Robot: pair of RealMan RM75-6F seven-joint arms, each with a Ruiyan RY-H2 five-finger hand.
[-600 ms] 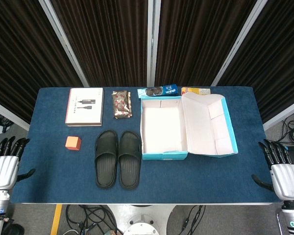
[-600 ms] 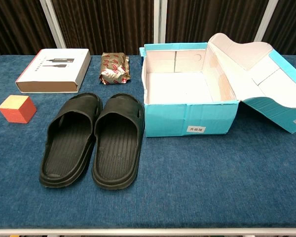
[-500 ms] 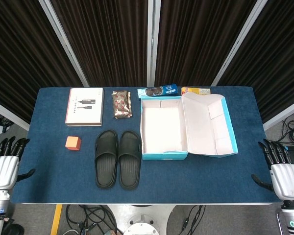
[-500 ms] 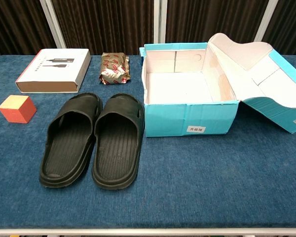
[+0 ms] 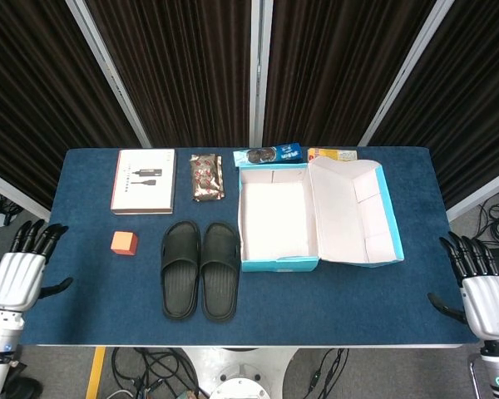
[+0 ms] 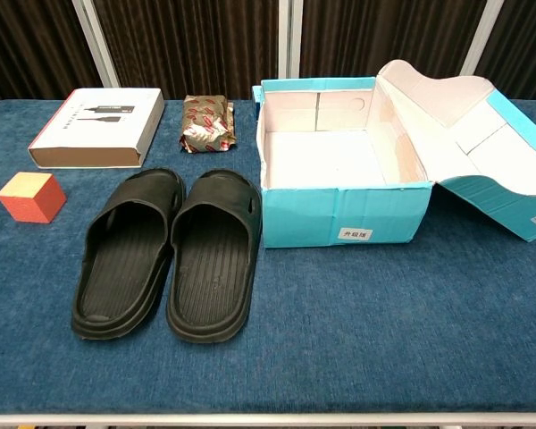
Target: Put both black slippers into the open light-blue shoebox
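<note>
Two black slippers lie side by side on the blue table, the left one (image 5: 181, 268) (image 6: 125, 252) touching the right one (image 5: 219, 268) (image 6: 212, 254). Just right of them stands the open light-blue shoebox (image 5: 274, 218) (image 6: 339, 214), empty, its lid (image 5: 353, 212) (image 6: 469, 134) folded out to the right. My left hand (image 5: 18, 271) hangs off the table's left edge, fingers apart, holding nothing. My right hand (image 5: 482, 293) hangs off the right edge, also spread and empty. Neither hand shows in the chest view.
An orange cube (image 5: 124, 243) (image 6: 31, 197) sits left of the slippers. At the back lie a white flat box (image 5: 143, 180) (image 6: 96, 128), a brown snack packet (image 5: 206, 176) (image 6: 205, 125), a blue biscuit pack (image 5: 269, 155) and a yellow pack (image 5: 332, 154).
My left hand has risen and shifted slightly right toward the table's edge. The right hand has edged a little. Slippers and box have not moved.
</note>
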